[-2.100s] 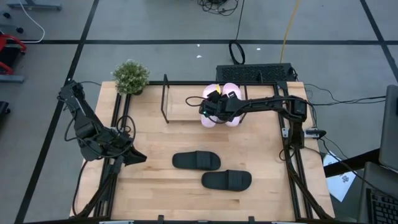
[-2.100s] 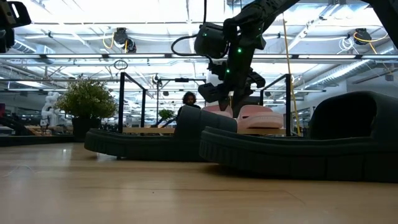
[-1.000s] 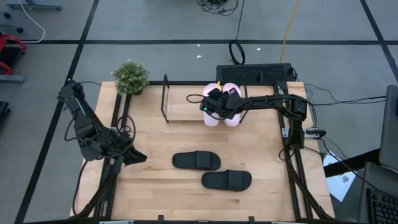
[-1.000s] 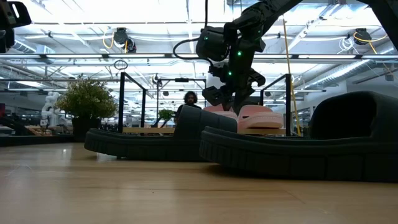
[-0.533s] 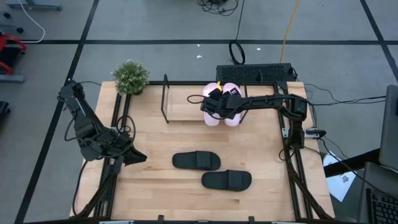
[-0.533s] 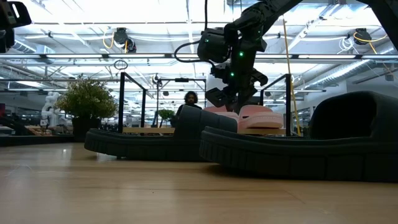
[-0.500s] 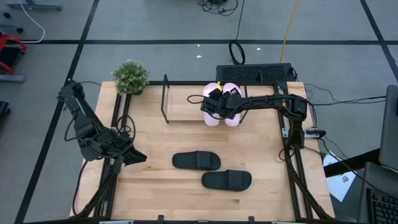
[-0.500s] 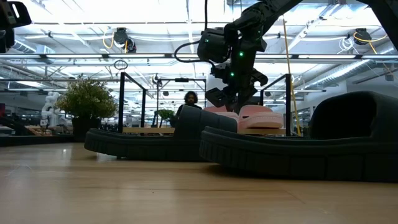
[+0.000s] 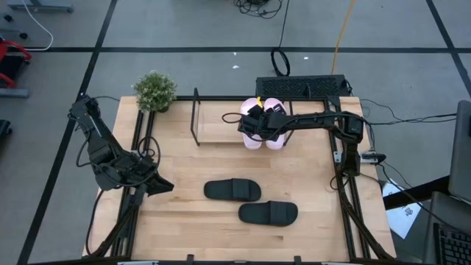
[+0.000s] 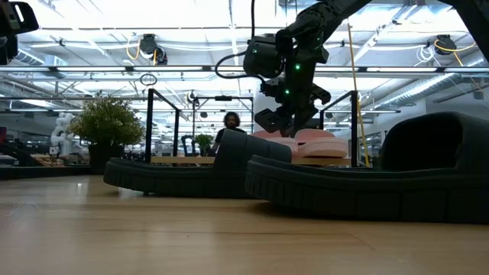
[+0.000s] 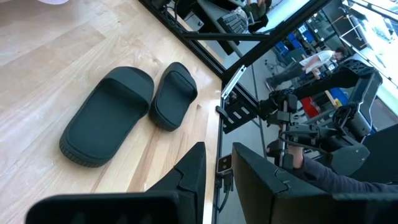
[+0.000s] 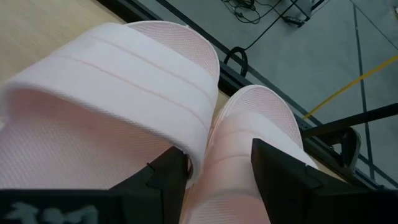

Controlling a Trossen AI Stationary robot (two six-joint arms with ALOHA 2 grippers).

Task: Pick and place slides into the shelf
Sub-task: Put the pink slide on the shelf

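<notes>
Two pale pink slides (image 9: 263, 132) lie side by side at the shelf (image 9: 213, 126), a black rod rack with a light board at the table's far edge. My right gripper (image 9: 259, 121) reaches over them from the table's right. In the right wrist view, its fingers (image 12: 217, 168) straddle the seam between the pair. Two black slides (image 9: 232, 190) (image 9: 268, 213) rest sole-down on the tabletop nearer the front. They also show in the left wrist view (image 11: 109, 115). My left gripper (image 9: 163, 184) waits near the table's left edge, its fingers (image 11: 219, 155) slightly apart and holding nothing. My right gripper takes both pink slides where they meet. One finger (image 12: 166, 177) sits at the side of the nearer slide's strap (image 12: 193, 146). The other finger (image 12: 283, 171) is on the second slide's strap (image 12: 239, 155). It comes slanting down from the table's right; the contact itself is hidden by the straps.
A potted plant (image 9: 154, 90) stands at the far left corner beside the shelf's upright rods (image 9: 195, 118). A black keyboard-like box (image 9: 302, 87) sits behind the shelf. The shelf board left of the pink slides is bare. A person shows far off in the low view (image 10: 231, 122).
My right gripper has crept toward the table's far edge. The two pink slides have gone with it, a little deeper onto the shelf. The black slides and my left arm have stayed put.
</notes>
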